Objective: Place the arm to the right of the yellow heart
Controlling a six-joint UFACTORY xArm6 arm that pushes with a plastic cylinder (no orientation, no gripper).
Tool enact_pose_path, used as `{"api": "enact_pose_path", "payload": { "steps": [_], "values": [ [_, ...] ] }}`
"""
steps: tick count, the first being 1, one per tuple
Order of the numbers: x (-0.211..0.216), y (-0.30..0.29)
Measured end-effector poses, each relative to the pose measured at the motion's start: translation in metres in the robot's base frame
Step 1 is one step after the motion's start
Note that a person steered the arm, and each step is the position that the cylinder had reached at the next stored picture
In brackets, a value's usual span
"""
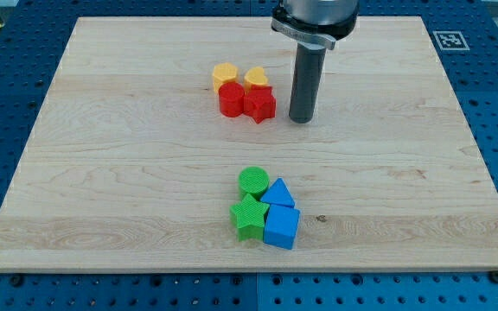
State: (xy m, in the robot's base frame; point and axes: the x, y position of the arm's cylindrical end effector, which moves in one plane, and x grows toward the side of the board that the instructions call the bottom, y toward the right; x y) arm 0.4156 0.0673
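The yellow heart [256, 78] lies near the view's top centre, with a yellow hexagonal block [225, 74] close by on its left. Just below them sit a red round block [231, 100] and a red star [259, 104], all in one tight cluster. My tip [301, 119] stands on the board to the right of the red star, slightly below and to the right of the yellow heart, with a small gap between it and the cluster.
A second cluster lies lower in the view's centre: a green round block [253, 181], a green star [249, 216], a blue triangle [278, 193] and a blue cube [282, 227]. The wooden board [102, 173] rests on a blue perforated table.
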Motion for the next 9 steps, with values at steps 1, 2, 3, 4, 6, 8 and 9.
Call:
{"api": "enact_pose_path", "payload": {
  "steps": [1,2,3,4,6,8,9],
  "values": [
    [-0.005,0.0],
    [-0.011,0.0],
    [-0.017,0.0],
    [-0.022,0.0],
    [-0.032,0.0],
    [-0.041,0.0],
    [-0.046,0.0]
  ]
}}
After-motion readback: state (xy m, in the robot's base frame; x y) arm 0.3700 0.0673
